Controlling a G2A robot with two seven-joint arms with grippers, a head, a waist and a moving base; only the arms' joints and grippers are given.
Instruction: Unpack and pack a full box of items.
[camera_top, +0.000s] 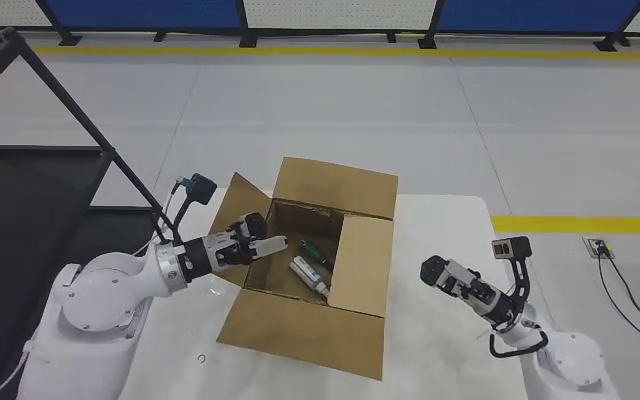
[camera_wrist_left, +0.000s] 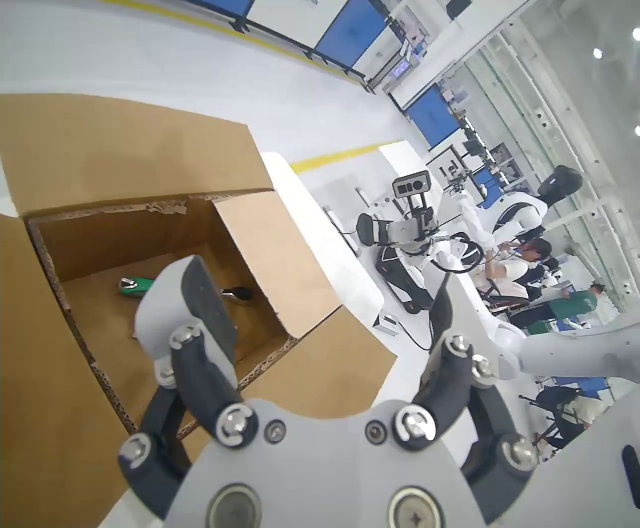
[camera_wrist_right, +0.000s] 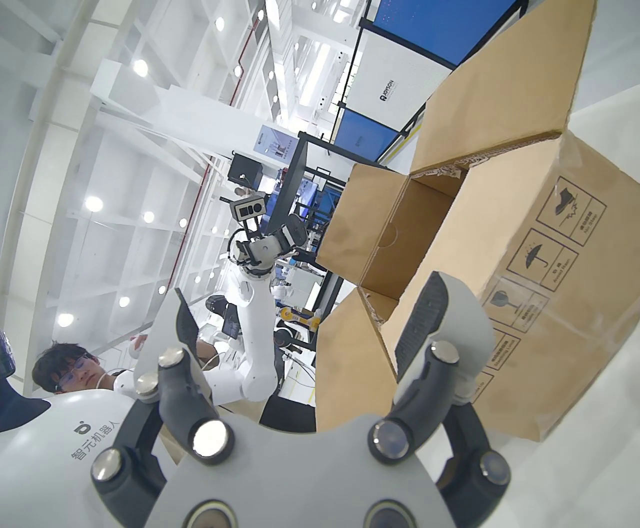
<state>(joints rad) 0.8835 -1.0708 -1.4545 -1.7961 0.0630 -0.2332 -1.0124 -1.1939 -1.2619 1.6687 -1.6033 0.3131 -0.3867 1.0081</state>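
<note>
Two hands, both released and empty. The left hand (camera_top: 270, 244) hangs over the left rim of the box (camera_top: 300, 350), just inside the left flap (camera_top: 232, 205). The right hand (camera_top: 436, 272) sits over the table (camera_top: 440, 225) between the box and the right edge, apart from the cardboard. The box stands open near the middle of the table. On its floor we see a white tube (camera_top: 308, 278) and a green item (camera_wrist_left: 134, 286) lying close together, so unpacking looks unfinished.

We judge the main risk to be the left hand's way down. Its outer finger is close to the left flap and the rim, and a slight drift toward the left edge could snag the cardboard. That would fold the flap inward or drag the whole box.

Nothing braces the box, since the right hand touches none of it, so any sideways push may slide it toward the right edge.

The right flap (camera_top: 362, 262) leans in over the interior above the tube, which narrows the opening. A lift that swings that way could knock the tube loose.

Because the two things lie so near each other, wide fingers may also close on both or nudge one aside.
</note>
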